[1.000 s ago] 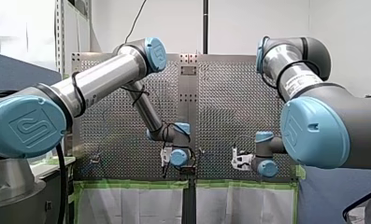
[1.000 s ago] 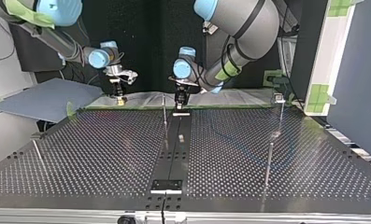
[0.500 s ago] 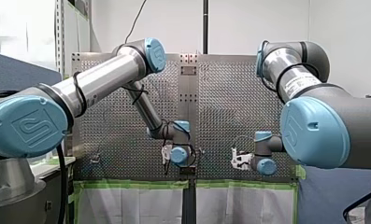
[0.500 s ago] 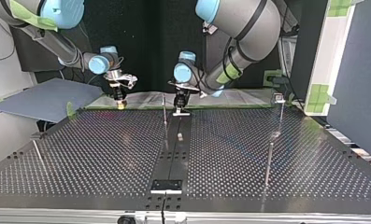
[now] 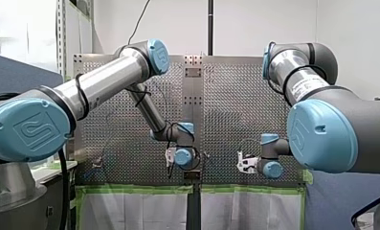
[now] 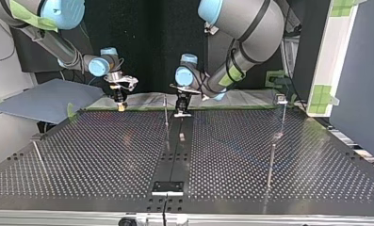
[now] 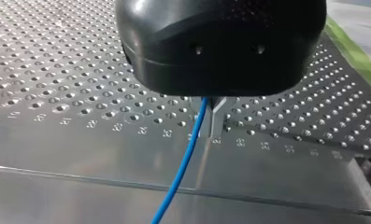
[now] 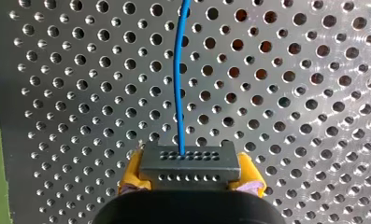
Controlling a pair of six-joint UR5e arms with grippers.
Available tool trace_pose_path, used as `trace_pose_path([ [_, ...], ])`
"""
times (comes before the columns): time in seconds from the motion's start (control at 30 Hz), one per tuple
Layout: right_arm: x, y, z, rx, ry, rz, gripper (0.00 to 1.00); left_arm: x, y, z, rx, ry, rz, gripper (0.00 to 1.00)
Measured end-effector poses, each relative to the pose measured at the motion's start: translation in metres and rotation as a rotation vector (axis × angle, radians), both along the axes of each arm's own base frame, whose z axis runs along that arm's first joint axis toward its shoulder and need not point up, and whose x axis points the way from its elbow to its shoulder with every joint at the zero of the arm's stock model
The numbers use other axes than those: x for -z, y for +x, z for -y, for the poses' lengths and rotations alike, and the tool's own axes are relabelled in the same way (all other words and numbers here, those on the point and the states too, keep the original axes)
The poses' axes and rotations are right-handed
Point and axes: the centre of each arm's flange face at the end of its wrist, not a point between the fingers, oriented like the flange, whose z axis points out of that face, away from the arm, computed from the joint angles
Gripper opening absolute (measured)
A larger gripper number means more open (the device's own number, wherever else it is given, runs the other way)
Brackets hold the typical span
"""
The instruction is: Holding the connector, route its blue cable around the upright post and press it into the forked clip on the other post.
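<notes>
While our right gripper (image 6: 121, 104), upper left in top view, pinches the connector (image 8: 189, 162), blue cable (image 8: 177, 79) passes our left gripper (image 7: 209, 122); we cannot tell its fingers' state.

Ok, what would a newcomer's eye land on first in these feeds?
Probably the blue cable: in the right wrist view it runs across the perforated table from a dark, many-holed connector clamped between my right gripper's yellow pads. In the left wrist view the blue cable comes out from under my left gripper's black body. In the front view, my left arm and my right arm, with blue joint caps, fill the sides.
</notes>
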Motion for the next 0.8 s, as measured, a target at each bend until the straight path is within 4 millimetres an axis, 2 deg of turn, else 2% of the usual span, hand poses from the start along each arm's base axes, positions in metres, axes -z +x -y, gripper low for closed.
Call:
trace_pose_path([
  [0.03,0.0,0.0,0.0,0.0,0.001,0.0,0.0,0.0,0.0,0.0,0.004,0.003,-0.005,0.39],
  [0.07,0.0,0.0,0.0,-0.001,0.002,-0.001,0.0,0.001,-0.001,0.0,0.01,0.008,-0.013,0.39],
  [0.1,0.0,0.0,-0.001,-0.001,0.003,-0.001,0.0,0.002,-0.002,0.0,0.013,0.012,-0.018,0.62],
  [0.13,0.0,0.0,-0.001,-0.002,0.005,-0.002,0.0,0.002,-0.002,-0.001,0.015,0.017,-0.024,0.77],
  [0.17,0.001,0.0,-0.001,-0.002,0.006,-0.002,0.0,0.003,-0.003,-0.001,0.016,0.025,-0.031,0.77],
  [0.2,0.001,0.0,-0.001,-0.002,0.007,-0.003,0.0,0.004,-0.004,-0.002,0.016,0.033,-0.036,0.98],
  [0.53,0.003,0.004,-0.005,-0.008,0.023,-0.012,0.0,0.009,-0.017,-0.002,0.031,0.155,-0.093,0.98],
  [0.8,0.005,0.003,-0.007,-0.008,0.038,-0.021,0.0,0.024,-0.042,-0.004,0.063,0.251,-0.168,0.98],
])
